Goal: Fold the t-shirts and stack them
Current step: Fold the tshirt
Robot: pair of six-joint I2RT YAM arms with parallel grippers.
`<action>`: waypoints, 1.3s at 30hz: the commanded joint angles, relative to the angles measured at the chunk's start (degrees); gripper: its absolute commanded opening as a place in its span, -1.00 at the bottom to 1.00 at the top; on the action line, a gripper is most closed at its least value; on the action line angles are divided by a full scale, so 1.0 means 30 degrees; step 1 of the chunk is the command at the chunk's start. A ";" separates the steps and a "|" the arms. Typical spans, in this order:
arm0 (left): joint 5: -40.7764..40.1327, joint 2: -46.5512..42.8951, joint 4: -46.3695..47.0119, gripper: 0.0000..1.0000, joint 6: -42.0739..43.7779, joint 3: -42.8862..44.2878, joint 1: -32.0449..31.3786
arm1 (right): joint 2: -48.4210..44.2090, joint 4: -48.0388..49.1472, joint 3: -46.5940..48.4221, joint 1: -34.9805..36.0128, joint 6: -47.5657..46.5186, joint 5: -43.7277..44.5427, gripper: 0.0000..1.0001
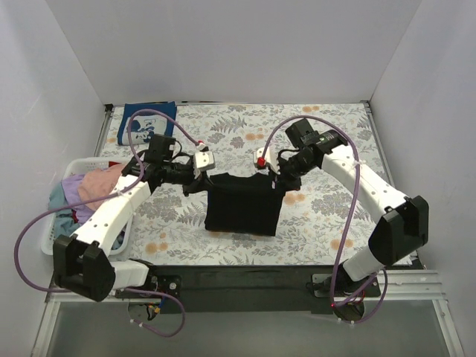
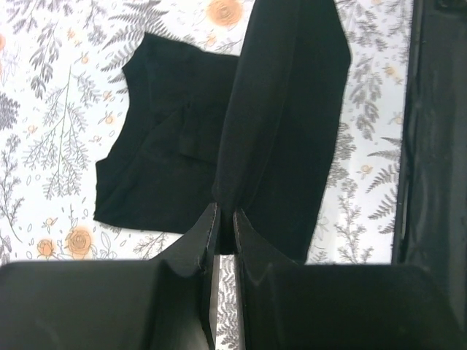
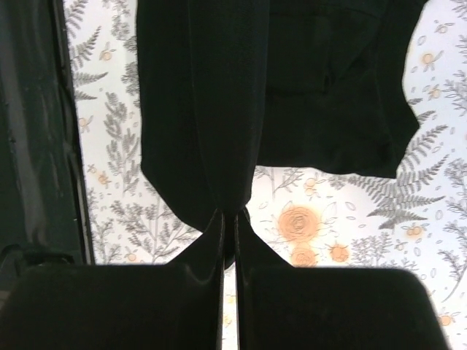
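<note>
Seen from above, a black t-shirt [image 1: 242,210] sits at the centre of the frame on a floral table cover [image 1: 335,137], held up along its upper edge by both arms. The left gripper [image 1: 202,181] pinches the edge's left corner and the right gripper [image 1: 275,178] pinches its right corner. The held edge runs left to right between them, and the rest of the shirt trails toward the bottom of the frame, its lower part apparently resting on the cover. In the left wrist view, the left gripper [image 2: 225,219] has its jaws pressed together on a fold of the black t-shirt [image 2: 284,109]. The cloth rises from the jaws to the top of the frame, and more of the shirt lies flat at upper left. In the right wrist view, the right gripper [image 3: 228,219] is clamped the same way on the black t-shirt [image 3: 197,95], with the remainder spread at upper right. Both arms look equally near, one per corner, so the next fold likely depends on moving the two corners together and keeping the edge level. A navy t-shirt [image 1: 147,123] lies folded at upper left. A white basket [image 1: 47,236] at the left holds a pink t-shirt [image 1: 102,182], a lavender t-shirt [image 1: 75,187] and a teal t-shirt [image 1: 59,201].
</note>
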 commanded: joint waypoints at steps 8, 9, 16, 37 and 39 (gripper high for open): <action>0.0675 0.5561 0.1637 -1.00 0.0974 0.3627 0.1682 | 0.5192 -0.0872 0.5145 -0.1852 -0.2358 -0.0424 -0.97; 0.0704 0.6151 0.1871 -1.00 0.0772 0.3864 0.1945 | 0.5724 -0.0843 0.5559 -0.2114 -0.2448 -0.0598 -0.97; 0.0559 1.0956 0.3365 -1.00 0.0302 0.5827 0.2298 | 1.0968 -0.0725 0.9514 -0.3200 -0.3064 -0.0807 -0.97; -0.0031 1.0087 0.6212 -1.00 -0.1780 0.4043 0.2387 | 1.0802 -0.0286 0.9344 -0.2792 -0.0751 -0.1946 -0.97; 0.0118 0.9295 0.5742 -1.00 -0.1663 0.3692 0.2416 | 0.9951 -0.0344 0.8877 -0.2441 -0.0546 -0.2094 -0.97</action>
